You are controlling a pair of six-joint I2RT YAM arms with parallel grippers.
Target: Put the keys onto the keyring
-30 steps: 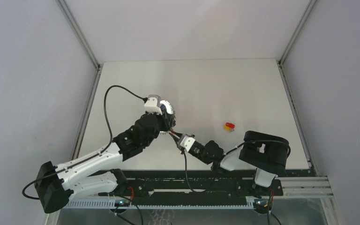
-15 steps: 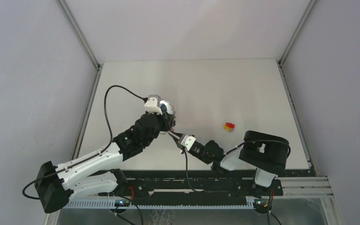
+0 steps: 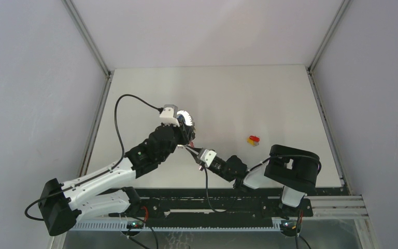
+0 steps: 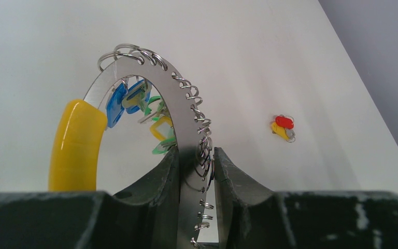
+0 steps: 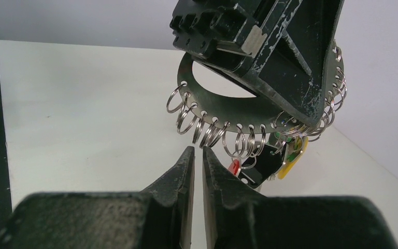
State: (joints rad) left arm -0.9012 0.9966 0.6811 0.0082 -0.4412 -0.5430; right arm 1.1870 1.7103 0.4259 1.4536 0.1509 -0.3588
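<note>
The keyring (image 4: 184,119) is a flat grey metal ring with a yellow sleeve and several small split rings along its edge. Green, blue and yellow-headed keys hang from it. My left gripper (image 4: 197,153) is shut on its grey rim and holds it upright above the table; it also shows in the top view (image 3: 185,118). My right gripper (image 5: 197,149) is empty, its jaws nearly touching, with its tips just under the split rings of the keyring (image 5: 228,111). The red and yellow keys (image 3: 253,140) lie together on the table to the right, and show in the left wrist view (image 4: 282,127).
The white table (image 3: 238,93) is walled by grey panels and metal rails on the left, right and back. The black mounting rail (image 3: 212,199) of both arm bases runs along the near edge. A red tag (image 5: 234,167) hangs under the ring.
My right gripper has barely moved. The left gripper with the keyring has barely shifted. The loose keys have not moved.
</note>
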